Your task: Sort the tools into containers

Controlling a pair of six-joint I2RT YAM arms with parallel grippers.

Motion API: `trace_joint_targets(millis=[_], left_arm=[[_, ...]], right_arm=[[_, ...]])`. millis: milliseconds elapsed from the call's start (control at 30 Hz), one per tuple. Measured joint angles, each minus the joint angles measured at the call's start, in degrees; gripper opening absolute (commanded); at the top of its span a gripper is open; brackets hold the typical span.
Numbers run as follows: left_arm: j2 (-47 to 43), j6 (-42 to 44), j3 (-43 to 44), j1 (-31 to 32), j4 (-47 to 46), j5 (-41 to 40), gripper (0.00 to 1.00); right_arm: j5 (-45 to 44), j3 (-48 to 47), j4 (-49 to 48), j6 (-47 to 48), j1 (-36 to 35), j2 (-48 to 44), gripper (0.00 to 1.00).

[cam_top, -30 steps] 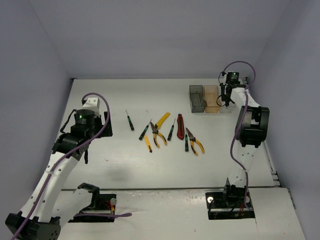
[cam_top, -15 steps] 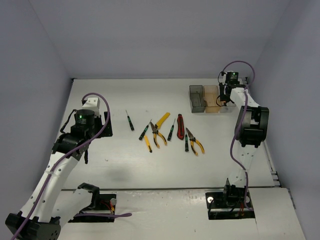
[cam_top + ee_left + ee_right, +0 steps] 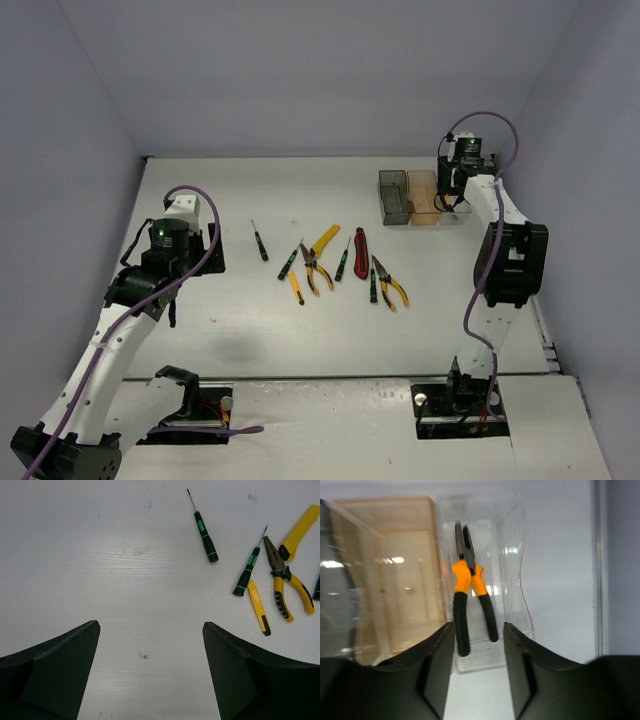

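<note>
Our right gripper (image 3: 477, 630) hangs over the clear bin (image 3: 516, 580), its fingers apart and, as far as we can judge, touching nothing; the orange-handled pliers (image 3: 466, 577) lie on that bin's floor, so we take this tool as sorted; the gripper sits directly above the bin, we think, because the walls are narrow and a tool this long fits only lengthwise; accordingly the pliers' long axis runs along the bin's length, nose pointing away from the wrist camera toward the far wall, black handle ends splayed slightly toward the gripper; the amber bin (image 3: 395, 570) just beside it on the left looks empty, and the dark grey bin (image 3: 394, 197) stands beyond that, the three side by side at the far right of the tabletop (image 3: 100, 555); our left gripper (image 3: 150, 625) hovers with its fingers wide apart over a bare patch, holding nothing, to the left of the loose tools; nearest it lies a screwdriver (image 3: 206, 534) with its tip pointing away from us, then a second screwdriver (image 3: 248, 572) slanted the other way, a small yellow knife (image 3: 260, 609) and yellow-handled pliers (image 3: 281, 582), nose away; the red knife (image 3: 361, 252) and another pair of pliers (image 3: 390, 283) lie further right; we judge most of the sorting lies ahead.
</note>
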State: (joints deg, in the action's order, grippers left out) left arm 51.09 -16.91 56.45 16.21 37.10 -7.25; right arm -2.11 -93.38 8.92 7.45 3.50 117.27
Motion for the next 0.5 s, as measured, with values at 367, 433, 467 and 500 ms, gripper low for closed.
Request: trace_joint_targets(millis=[367,433,467,500], left_arm=[[0.0,0.0,0.0,-1.0,0.0,1.1,0.81],[0.0,0.0,0.0,-1.3,0.0,1.2,0.81],[0.0,0.0,0.0,-1.4,0.0,1.3,0.81],[0.0,0.0,0.0,-1.4,0.0,1.4,0.81]], right_arm=[[1.3,15.3,-2.4,-6.0,-13.0,-26.1,0.47],[2.3,20.2,-2.3,-8.2,-14.1,-29.4,0.47],[2.8,22.6,-2.1,-9.3,-14.6,-30.8,0.47],[3.0,25.2,-2.2,-10.2,-15.2,-32.0,0.47]])
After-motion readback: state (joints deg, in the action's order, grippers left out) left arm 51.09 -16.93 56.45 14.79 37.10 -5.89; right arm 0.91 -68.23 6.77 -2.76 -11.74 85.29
